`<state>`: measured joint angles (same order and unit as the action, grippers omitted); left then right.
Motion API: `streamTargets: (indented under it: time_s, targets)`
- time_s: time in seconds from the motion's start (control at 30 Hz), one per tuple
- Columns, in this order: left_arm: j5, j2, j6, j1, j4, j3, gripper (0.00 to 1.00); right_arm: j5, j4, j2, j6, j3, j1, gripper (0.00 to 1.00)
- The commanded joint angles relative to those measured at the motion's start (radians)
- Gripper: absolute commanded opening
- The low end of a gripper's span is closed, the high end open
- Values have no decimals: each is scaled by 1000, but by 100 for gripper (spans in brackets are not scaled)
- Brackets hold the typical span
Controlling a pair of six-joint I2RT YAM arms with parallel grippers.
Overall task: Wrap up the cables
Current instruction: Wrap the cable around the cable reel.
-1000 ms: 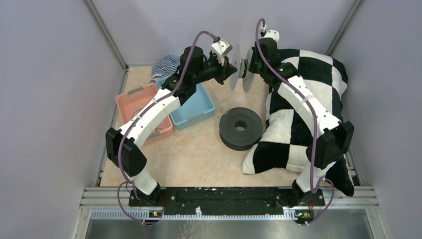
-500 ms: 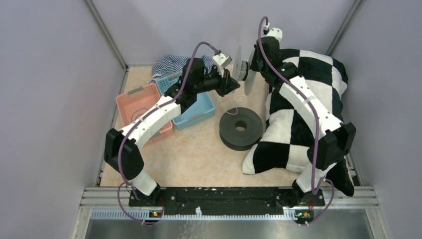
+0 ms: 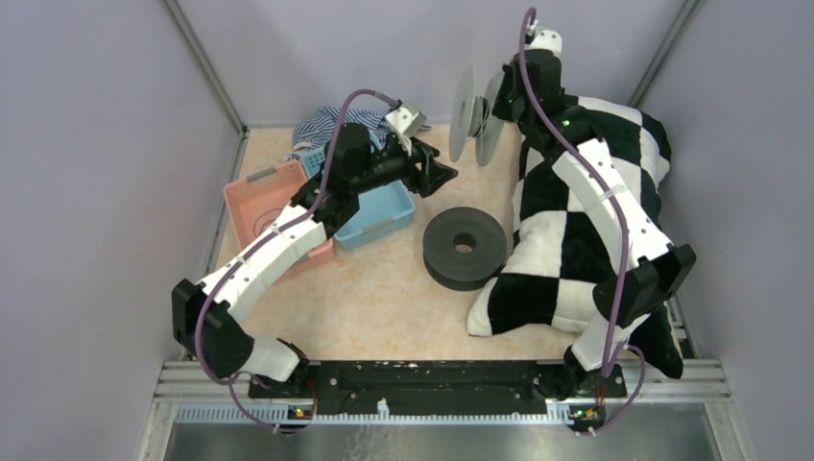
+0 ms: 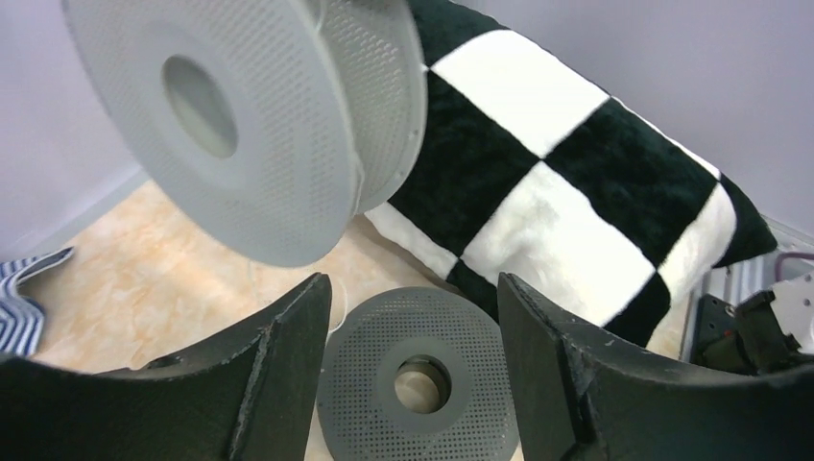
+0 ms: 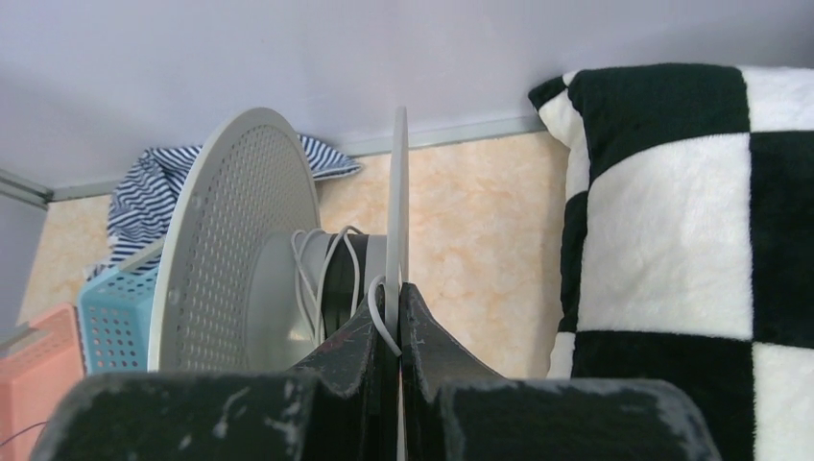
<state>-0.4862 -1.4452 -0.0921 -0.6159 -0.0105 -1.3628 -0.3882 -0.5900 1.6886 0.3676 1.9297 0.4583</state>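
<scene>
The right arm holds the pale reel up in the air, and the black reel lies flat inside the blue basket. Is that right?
Not quite. The black reel lies flat on the table, between the blue basket and the checked pillow, not inside the basket; the top view shows this. The right arm's fingers do hold the pale reel up in the air.

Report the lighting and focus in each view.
Top external view: even, soft light, no glare. Left wrist view: the left end effector looks dark and soft-edged, the grey spool evenly lit. Right wrist view: the right end effector is blurred, the spool's perforations crisp.
</scene>
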Motion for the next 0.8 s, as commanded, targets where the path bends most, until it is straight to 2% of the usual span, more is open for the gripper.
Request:
streamTargets:
  time_s: [0.0, 0.2, 0.3, 0.43, 0.5, 0.6, 0.77]
  targets:
    - [154, 83, -74, 15, 120, 103, 72, 62, 5, -26, -21, 188, -12, 0]
    - [145, 76, -84, 55, 170, 238, 79, 104, -106, 9, -58, 371, -13, 0]
    - [104, 53, -72, 56, 299, 326, 79, 112, -114, 7, -65, 403, -12, 0]
    - [-38, -30, -83, 54, 453, 362, 75, 120, -114, 3, -61, 415, -12, 0]
    - [-58, -77, -96, 54, 495, 353, 72, 126, -112, -1, -55, 412, -12, 0]
    - [-46, -123, -56, 46, 531, 351, 74, 125, -110, -13, -42, 404, -12, 0]
    - [-59, -150, 41, 45, 748, 438, 79, 131, -84, -51, -26, 351, -12, 0]
